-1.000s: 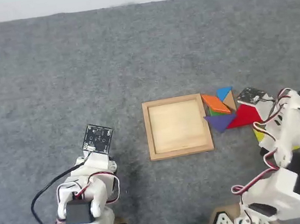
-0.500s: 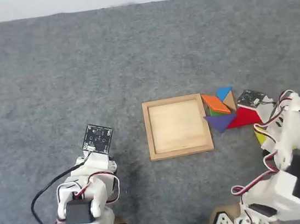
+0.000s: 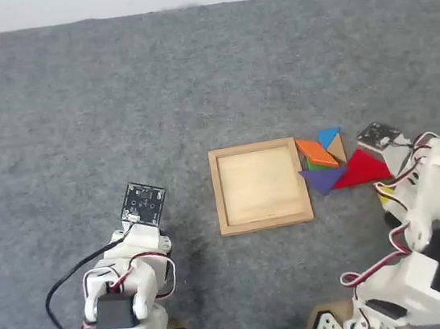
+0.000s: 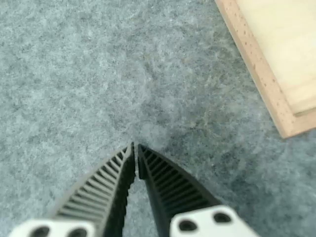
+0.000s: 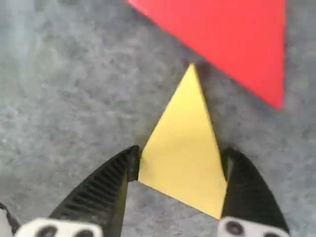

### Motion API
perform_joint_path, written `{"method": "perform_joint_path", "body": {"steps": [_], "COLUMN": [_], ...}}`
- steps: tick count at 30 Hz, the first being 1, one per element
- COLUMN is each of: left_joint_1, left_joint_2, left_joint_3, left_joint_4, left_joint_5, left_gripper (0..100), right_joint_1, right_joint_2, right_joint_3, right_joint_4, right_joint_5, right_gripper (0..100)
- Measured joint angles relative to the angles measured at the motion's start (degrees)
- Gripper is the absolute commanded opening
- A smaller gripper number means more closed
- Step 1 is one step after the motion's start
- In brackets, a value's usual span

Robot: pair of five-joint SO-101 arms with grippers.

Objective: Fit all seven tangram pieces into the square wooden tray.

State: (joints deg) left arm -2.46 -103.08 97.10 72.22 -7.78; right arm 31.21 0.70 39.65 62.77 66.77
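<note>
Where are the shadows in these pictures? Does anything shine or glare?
High view: the light is soft and even, with no glare on the wooden tray and only faint shadows on the carpet beside the arms. Right wrist view: a thin dark shadow runs along the red triangle near the tip of the yellow triangle. Left wrist view: even light, no shine.

Bare wooden tray (image 3: 265, 224); pieces (image 3: 327, 175) clustered just beside, seemingly touching
</note>
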Motion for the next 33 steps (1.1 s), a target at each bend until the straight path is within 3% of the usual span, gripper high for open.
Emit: {"method": "perform_joint_path", "body": {"steps": [8, 11, 15, 18, 28, 33], "left_joint_1": [0.0, 0.0, 0.0, 0.0, 0.0, 0.0], "left_joint_2": [0.0, 0.0, 0.0, 0.0, 0.0, 0.0], "left_joint_3": [0.0, 0.0, 0.0, 0.0, 0.0, 0.0], "left_joint_4": [0.0, 0.0, 0.0, 0.0, 0.0, 0.0], "left_joint_5": [0.0, 0.0, 0.0, 0.0, 0.0, 0.0], "left_gripper": [1, 1, 1, 1, 1, 1], "right_joint_1": [-2.02, -2.37, -2.37, -2.37, 0.0, 4.57], "right_joint_2": [-7.21, -12.13, -17.41, -18.9, -14.33, -12.84], "right_joint_3": [0.09, 0.09, 0.09, 0.18, 9.05, 9.41], "right_joint_4": [5.27, 8.0, 16.35, 20.22, 11.87, 7.91], "right_joint_5": [-5.19, -5.19, 1.14, 4.31, 8.35, 13.45], "right_gripper": [21.1, 28.8, 39.0, 40.7, 40.7, 40.7]}}
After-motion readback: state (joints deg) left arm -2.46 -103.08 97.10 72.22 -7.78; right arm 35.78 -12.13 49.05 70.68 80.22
